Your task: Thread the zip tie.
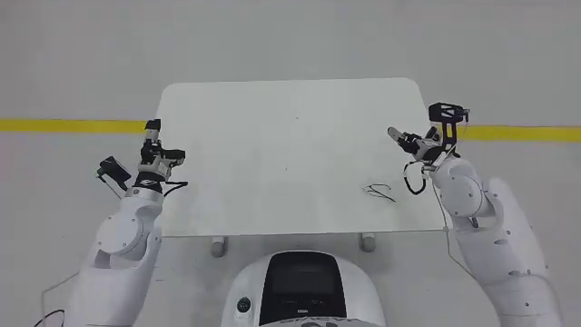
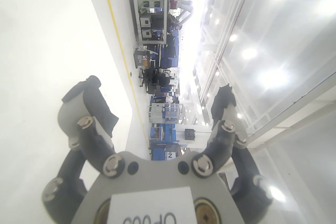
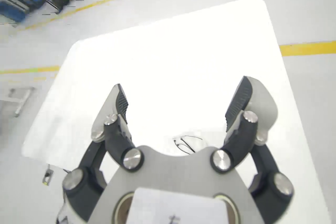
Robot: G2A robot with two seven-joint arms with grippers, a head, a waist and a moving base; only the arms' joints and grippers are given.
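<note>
The black zip tie (image 1: 379,191) is lying on the white table (image 1: 290,127), in its near right part. The right gripper (image 3: 181,82) is hovering over the table's right edge, spread wide and holding nothing. The left gripper (image 2: 158,84) is hanging at the left edge, its 2 fingers also spread apart.

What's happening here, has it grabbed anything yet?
Not yet. The black zip tie lies untouched on the white table, toward the robot's right. The right pincer, open and empty, sits at the table's right edge close to the tie; the left pincer, also open, is at the left edge.
</note>
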